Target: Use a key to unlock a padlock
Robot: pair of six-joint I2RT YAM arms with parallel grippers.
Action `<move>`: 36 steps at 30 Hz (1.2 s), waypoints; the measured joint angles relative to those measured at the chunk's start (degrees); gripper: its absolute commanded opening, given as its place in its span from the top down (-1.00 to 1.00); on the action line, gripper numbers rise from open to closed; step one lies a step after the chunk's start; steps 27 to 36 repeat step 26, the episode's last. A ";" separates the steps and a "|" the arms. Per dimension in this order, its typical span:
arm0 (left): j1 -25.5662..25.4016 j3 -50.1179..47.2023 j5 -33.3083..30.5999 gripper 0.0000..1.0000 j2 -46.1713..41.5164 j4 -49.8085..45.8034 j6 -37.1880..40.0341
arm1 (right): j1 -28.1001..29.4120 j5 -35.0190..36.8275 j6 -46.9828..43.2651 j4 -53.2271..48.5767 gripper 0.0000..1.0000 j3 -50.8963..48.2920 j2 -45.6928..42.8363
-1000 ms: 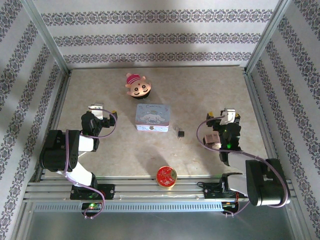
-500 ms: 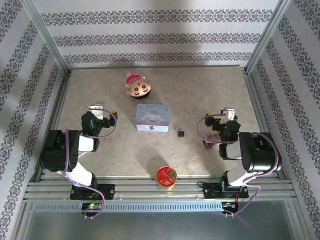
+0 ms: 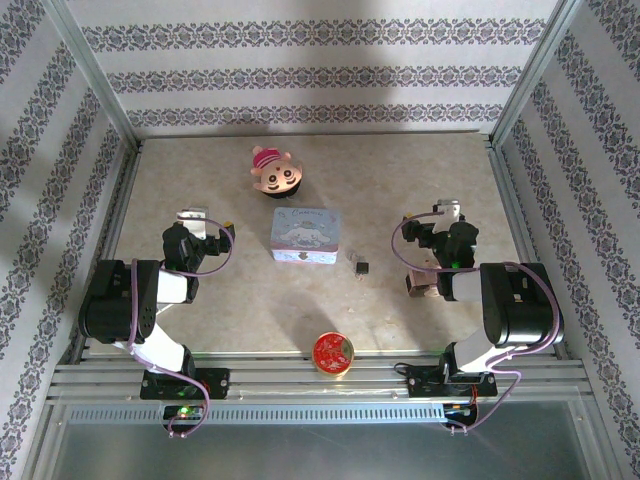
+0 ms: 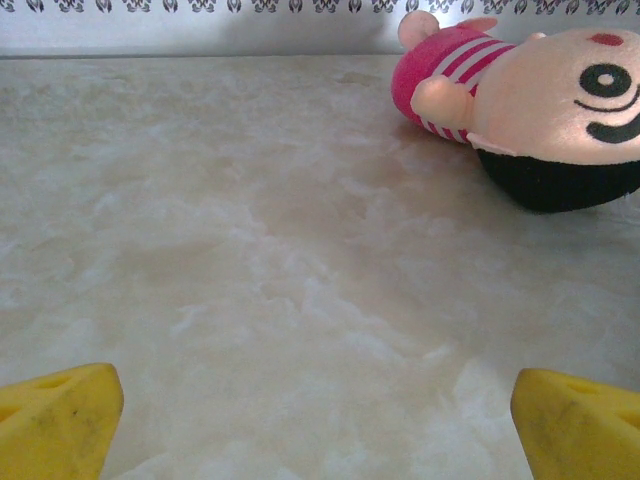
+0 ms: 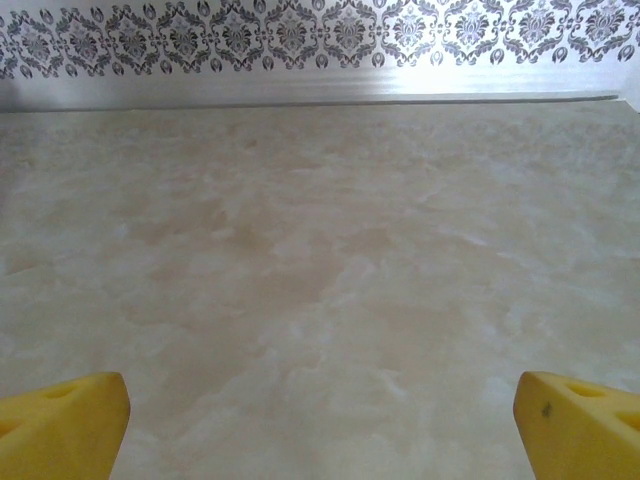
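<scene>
The padlock, a tiny dark block, lies on the marbled table just right of the pastel tin. A small greyish bit touches its upper-left side; I cannot tell whether that is the key or the shackle. My left gripper is far to the padlock's left, and in its wrist view it is open over bare table. My right gripper is to the padlock's right and slightly farther back. It is also open, with nothing between its yellow fingertips.
A pastel-blue cartoon tin stands mid-table. Behind it lies a pink plush toy, also ahead and right of the left gripper. A red round tin sits at the near edge. Patterned walls and metal frame posts enclose the table.
The right arm has swung its elbow farther back, and its gripper has shifted a little to the left and farther back. The left arm, padlock and tin have not moved.
</scene>
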 measured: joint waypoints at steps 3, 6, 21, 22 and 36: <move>0.00 0.00 0.00 -0.99 0.00 0.00 -0.02 | 0.00 -0.07 0.02 -0.22 -0.97 0.00 0.00; 0.00 0.00 0.00 -0.99 0.00 0.00 -0.02 | 0.00 -0.20 0.02 -0.24 -0.96 0.00 0.00; 0.00 0.00 0.00 -0.99 0.00 0.00 0.00 | 0.02 0.17 0.02 -0.72 -0.97 0.00 0.00; 0.00 0.00 0.00 -0.99 0.00 0.00 -0.02 | 0.02 0.37 0.02 -0.90 -0.96 0.00 0.00; 0.00 0.00 0.00 -0.99 0.00 0.00 -0.02 | 0.02 1.09 0.02 -1.33 -0.96 0.00 0.00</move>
